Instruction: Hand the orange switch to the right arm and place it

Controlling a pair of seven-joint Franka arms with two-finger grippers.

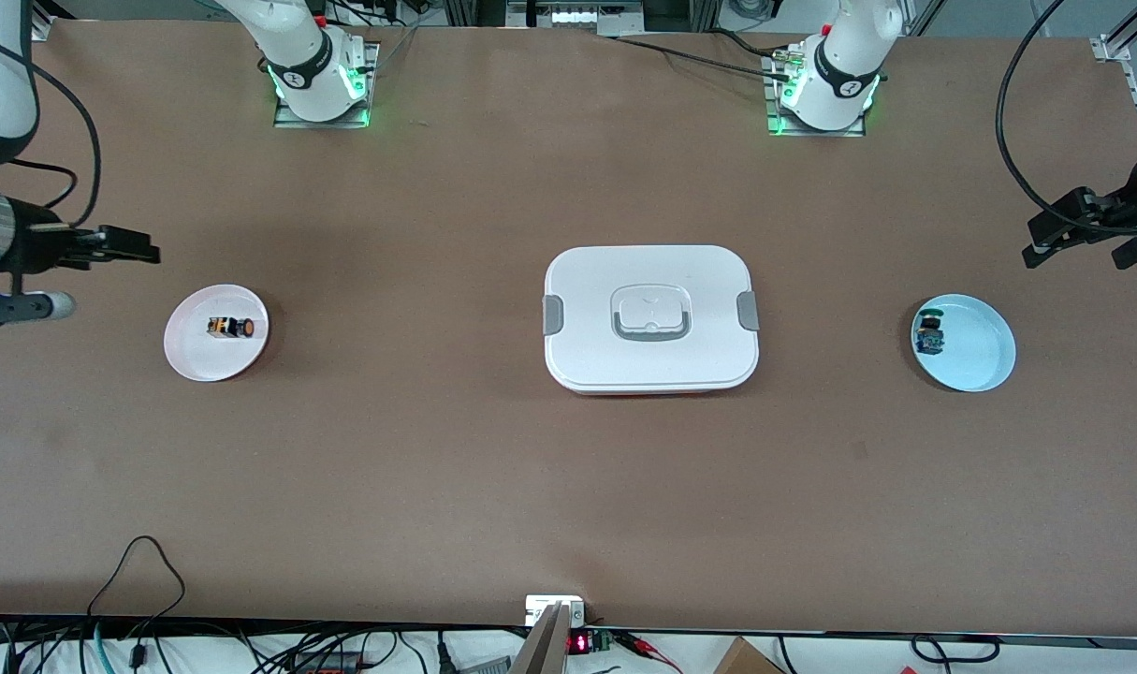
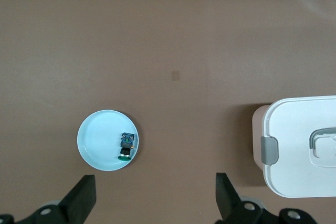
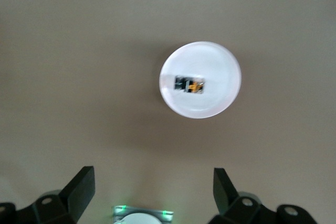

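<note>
The orange switch [image 1: 230, 327] lies on its side on a small pale plate [image 1: 198, 360] toward the right arm's end of the table. In the right wrist view the orange switch [image 3: 189, 84] sits in the middle of that plate [image 3: 210, 56]. My right gripper [image 1: 109, 271] hovers open over the bare table beside the plate, with nothing between its fingers [image 3: 79, 190]. My left gripper [image 1: 1073, 260] hangs open and empty over the table at the left arm's end, its fingers [image 2: 81, 200] spread wide.
A light blue plate [image 1: 975, 346] at the left arm's end holds a green-topped switch [image 1: 928, 334], also seen as plate [image 2: 97, 140] and switch [image 2: 126, 145]. A closed white lidded box [image 1: 650, 318] sits mid-table between the two plates.
</note>
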